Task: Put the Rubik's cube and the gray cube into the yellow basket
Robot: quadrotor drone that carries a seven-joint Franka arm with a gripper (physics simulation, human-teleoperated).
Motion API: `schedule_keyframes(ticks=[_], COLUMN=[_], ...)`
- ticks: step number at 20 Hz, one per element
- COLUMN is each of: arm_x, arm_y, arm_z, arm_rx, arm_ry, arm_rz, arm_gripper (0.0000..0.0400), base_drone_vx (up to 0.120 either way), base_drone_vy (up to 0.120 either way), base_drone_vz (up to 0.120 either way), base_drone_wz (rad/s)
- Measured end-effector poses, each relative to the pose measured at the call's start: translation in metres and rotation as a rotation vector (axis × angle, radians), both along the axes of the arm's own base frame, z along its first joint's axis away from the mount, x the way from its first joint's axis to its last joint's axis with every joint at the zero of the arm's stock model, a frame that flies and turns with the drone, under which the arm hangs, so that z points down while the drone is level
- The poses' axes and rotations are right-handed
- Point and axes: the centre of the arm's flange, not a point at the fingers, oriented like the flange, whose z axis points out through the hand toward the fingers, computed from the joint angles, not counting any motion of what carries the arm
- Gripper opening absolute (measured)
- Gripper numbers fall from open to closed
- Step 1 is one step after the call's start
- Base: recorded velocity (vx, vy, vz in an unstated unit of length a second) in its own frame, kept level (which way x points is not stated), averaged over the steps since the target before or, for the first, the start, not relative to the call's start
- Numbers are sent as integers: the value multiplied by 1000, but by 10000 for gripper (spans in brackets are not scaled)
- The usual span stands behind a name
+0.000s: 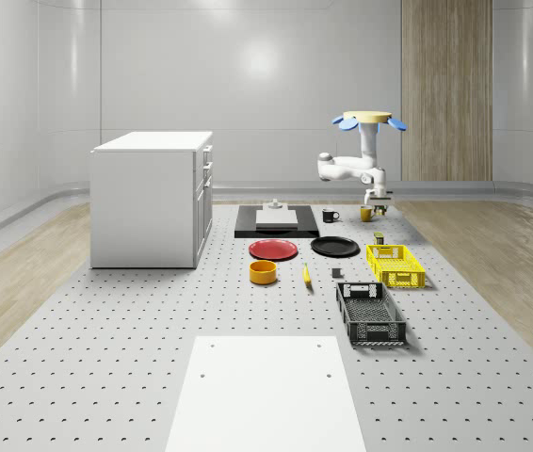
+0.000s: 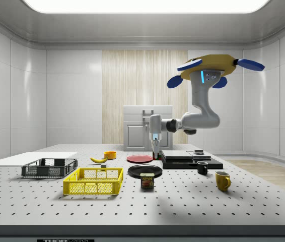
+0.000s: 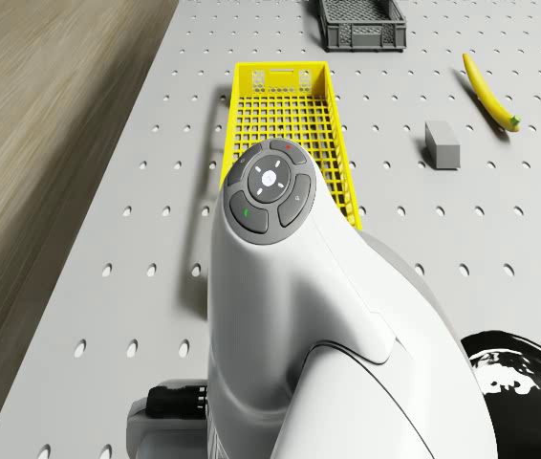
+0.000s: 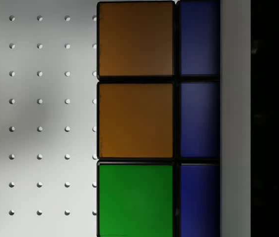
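Neither cube delivered yet. Yellow basket [image 1: 386,250] seemingly empty; gray cube [image 3: 443,145] on counter [image 1: 135,339] near it, on the whole-scene view's right. Drone [image 1: 374,120] hovering over counter's far right, hand [image 1: 377,209] holding Rubik's cube [image 4: 135,118].

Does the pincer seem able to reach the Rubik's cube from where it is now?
Yes. The drone hovers over the table, and the pincer already holds the Rubik's cube, lifted off the table. A black slab lies on the table, clear of the lifted cube.

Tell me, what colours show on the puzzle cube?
Rubik's cube: orange, green and blue squares, clearest in the wrist view.
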Motion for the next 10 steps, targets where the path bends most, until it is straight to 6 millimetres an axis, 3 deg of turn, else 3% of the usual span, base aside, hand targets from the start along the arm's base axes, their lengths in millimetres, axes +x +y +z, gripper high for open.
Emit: schedule_keyframes(ticks=[10], arm_x=[0], arm_y=[0], arm_z=[0], arm_rx=[0], arm_ry=[0], arm_rz=[0], arm_gripper=[325], base_drone_vx=[120], base_drone_vy=[0], base_drone_vz=[0], base_drone_wz=[0])
